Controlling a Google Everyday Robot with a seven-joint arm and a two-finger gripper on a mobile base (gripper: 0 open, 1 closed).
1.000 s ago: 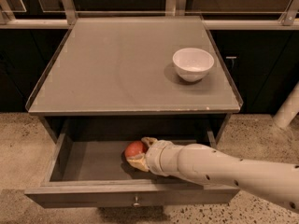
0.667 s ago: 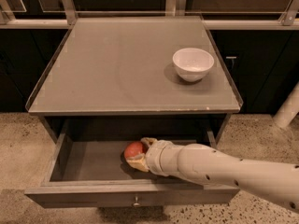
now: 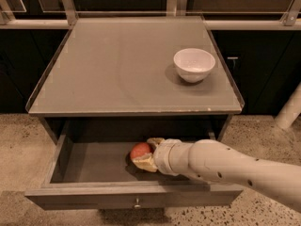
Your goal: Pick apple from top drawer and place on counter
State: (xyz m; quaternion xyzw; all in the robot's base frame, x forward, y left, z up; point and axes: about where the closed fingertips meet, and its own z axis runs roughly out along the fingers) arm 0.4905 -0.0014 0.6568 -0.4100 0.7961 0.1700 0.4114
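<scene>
The top drawer (image 3: 94,196) is pulled open below the counter (image 3: 113,69), with its small metal knob (image 3: 137,203) at the front centre. The red-orange apple (image 3: 139,149) lies on the drawer floor near the middle. My gripper (image 3: 146,153) reaches into the drawer from the right on its white arm. Its two pale fingers (image 3: 145,163) sit on either side of the apple and touch it. The apple rests low in the drawer.
A white bowl (image 3: 194,64) stands on the counter at the right rear. Metal rails and dark cabinets run behind the counter. A white post (image 3: 289,109) stands on the speckled floor at the right.
</scene>
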